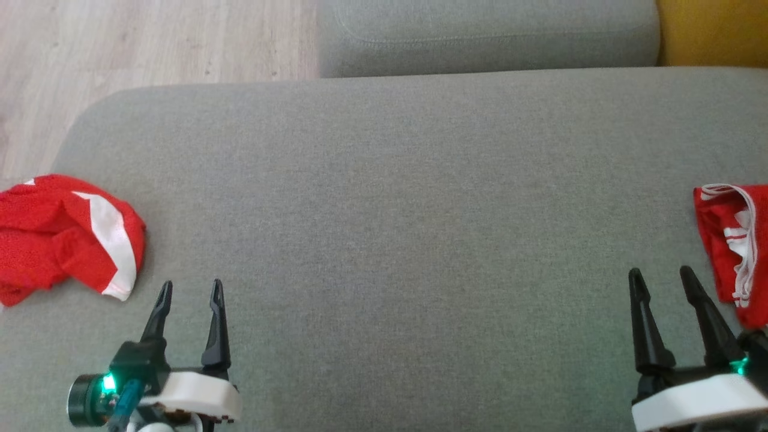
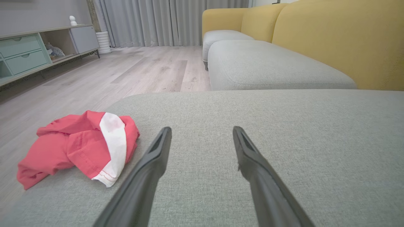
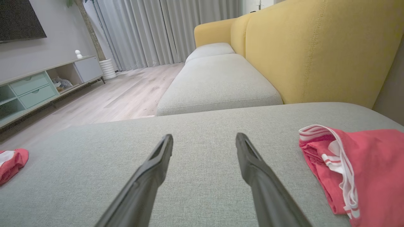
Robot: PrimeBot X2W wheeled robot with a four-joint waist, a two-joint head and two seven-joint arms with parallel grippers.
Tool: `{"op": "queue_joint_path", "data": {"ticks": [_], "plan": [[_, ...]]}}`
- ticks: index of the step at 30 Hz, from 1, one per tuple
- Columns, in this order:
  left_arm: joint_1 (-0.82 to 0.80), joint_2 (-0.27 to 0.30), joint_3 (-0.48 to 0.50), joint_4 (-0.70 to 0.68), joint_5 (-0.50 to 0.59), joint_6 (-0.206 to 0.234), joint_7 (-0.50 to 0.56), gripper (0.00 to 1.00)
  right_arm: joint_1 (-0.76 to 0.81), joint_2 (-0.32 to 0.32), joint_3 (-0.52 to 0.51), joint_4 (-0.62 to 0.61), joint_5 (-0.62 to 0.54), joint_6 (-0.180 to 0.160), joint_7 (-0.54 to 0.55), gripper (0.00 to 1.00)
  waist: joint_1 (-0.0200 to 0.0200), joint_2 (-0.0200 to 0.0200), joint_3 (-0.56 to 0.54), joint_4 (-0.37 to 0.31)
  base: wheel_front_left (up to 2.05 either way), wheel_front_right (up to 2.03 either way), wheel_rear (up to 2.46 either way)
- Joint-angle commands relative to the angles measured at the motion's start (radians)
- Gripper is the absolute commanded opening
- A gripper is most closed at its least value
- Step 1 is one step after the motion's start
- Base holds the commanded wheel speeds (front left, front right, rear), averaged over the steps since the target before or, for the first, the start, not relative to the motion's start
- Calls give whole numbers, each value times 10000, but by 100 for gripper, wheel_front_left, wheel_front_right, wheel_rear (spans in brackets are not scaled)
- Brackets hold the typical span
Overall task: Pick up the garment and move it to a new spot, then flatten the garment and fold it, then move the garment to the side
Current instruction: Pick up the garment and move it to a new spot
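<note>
A crumpled red garment with a white band [image 1: 60,237] lies at the left edge of the grey sofa cushion [image 1: 396,240]; the left wrist view shows it left of my fingers [image 2: 79,146], and it peeks in at the far left of the right wrist view [image 3: 11,164]. A second red garment with white striped trim [image 1: 735,240] lies flat at the right edge [image 3: 363,170]. My left gripper [image 1: 190,291] stands open and empty just right of the crumpled garment, not touching it [image 2: 202,132]. My right gripper [image 1: 662,279] stands open and empty just left of the striped one [image 3: 204,140].
Beyond the cushion sits another grey seat cushion [image 1: 486,36] with a yellow backrest [image 3: 315,50] on the right. Wooden floor [image 1: 150,42] lies off the cushion's far-left edge. A low cabinet [image 2: 38,50] and curtains [image 2: 170,22] stand across the room.
</note>
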Motion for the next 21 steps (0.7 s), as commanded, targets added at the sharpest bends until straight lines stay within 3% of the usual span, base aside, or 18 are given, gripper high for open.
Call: {"op": "queue_joint_path", "data": {"ticks": [1, 21], "plan": [[-241, 254, 313, -378, -76, 119, 28, 100, -146, -67, 255, -458, -45, -7, 46, 100, 0, 0, -42, -11, 0, 0, 0], [-322, 343, 24, -454, -82, 145, 135, 100, -50, -67, 281, -550, -111, -7, 278, 100, 0, 0, -189, 63, 0, 0, 0]]}}
